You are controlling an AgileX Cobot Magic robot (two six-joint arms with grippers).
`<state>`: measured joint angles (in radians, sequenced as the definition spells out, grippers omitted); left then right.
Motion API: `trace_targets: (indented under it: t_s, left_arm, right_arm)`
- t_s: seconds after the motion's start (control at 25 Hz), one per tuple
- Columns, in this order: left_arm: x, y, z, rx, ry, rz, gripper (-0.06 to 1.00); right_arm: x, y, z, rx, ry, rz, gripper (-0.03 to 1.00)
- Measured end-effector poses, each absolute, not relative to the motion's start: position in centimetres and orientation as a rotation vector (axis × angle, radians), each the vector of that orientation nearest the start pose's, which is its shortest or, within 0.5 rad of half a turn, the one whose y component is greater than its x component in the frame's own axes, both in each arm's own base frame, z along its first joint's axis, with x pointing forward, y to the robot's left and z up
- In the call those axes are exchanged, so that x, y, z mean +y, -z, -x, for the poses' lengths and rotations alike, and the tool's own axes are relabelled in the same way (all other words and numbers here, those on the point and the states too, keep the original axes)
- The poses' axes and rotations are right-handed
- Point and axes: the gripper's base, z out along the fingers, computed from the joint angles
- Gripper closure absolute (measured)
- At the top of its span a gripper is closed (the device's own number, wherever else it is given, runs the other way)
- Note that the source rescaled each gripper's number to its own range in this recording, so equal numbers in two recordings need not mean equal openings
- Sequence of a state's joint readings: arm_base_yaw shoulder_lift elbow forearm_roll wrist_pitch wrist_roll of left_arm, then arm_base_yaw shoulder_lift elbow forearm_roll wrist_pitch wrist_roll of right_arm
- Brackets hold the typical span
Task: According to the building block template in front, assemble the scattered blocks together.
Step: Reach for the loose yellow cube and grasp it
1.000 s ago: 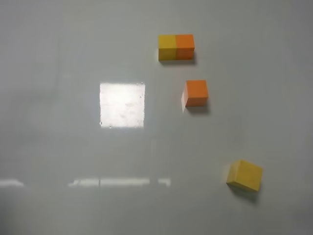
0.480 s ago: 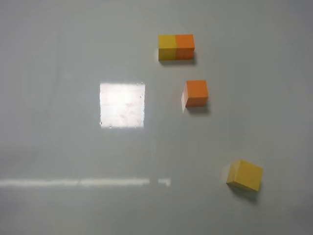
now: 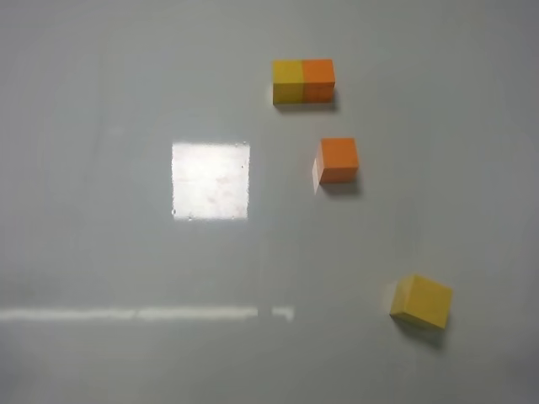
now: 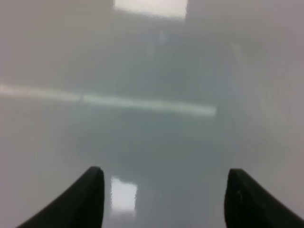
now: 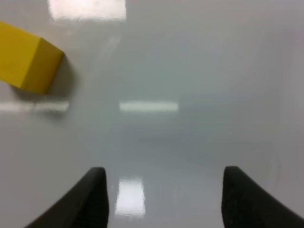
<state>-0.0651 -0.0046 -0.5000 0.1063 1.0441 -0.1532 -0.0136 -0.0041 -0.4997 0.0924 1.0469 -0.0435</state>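
The template bar (image 3: 303, 81), yellow half on the left and orange half on the right, lies at the far side of the table. The single orange cube (image 3: 338, 160) sits just in front of it. The single yellow cube (image 3: 422, 301) lies turned at an angle at the front right; it also shows in the right wrist view (image 5: 26, 57), off to one side of my open, empty right gripper (image 5: 164, 190). My left gripper (image 4: 164, 190) is open and empty over bare table. Neither gripper shows in the exterior view.
The glossy grey table (image 3: 126, 252) carries a bright square glare patch (image 3: 210, 180) left of the orange cube and a thin light streak (image 3: 143, 314) near the front.
The blocks have not moved. The light streak near the front has filled in a gap on its left.
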Motion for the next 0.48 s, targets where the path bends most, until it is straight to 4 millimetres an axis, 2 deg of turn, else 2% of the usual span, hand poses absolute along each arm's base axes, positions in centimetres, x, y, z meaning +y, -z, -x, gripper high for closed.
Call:
trace_targets:
  t_s: [0.48]
  left_arm:
    - [0.84, -27.90, 0.50, 2.013, -0.020, 0.146, 0.58]
  right_arm:
    - [0.73, -27.86, 0.50, 2.024, -0.074, 0.034, 0.62]
